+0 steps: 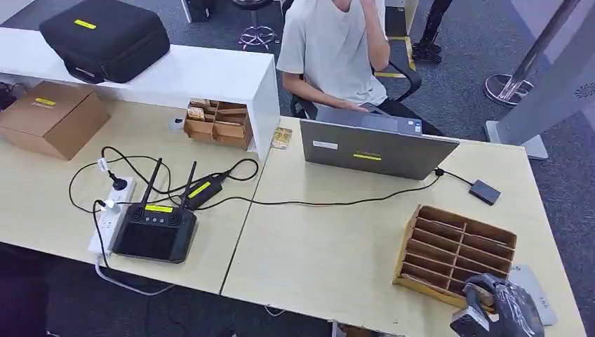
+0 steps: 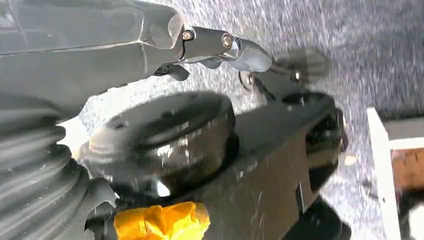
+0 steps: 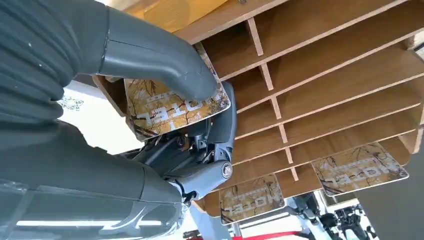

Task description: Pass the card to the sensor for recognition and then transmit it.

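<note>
On the pale table (image 1: pixel 330 246), at its right near corner, we find a wooden slotted rack (image 1: pixel 456 254). Against it our right hand (image 3: pixel 165 115) pinches a card (image 3: pixel 170 107) printed "HOTEL" between thumb and fingers. Our left hand (image 2: pixel 220 47) hangs blurred; its grasp we cannot tell.

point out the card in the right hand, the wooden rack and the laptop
card (image 3: pixel 170 107), right wrist view, on its printed face below the thumb
wooden rack (image 1: pixel 456 249), head view, on its slotted dividers
laptop (image 1: pixel 375 153), head view, on the lid's back
</note>
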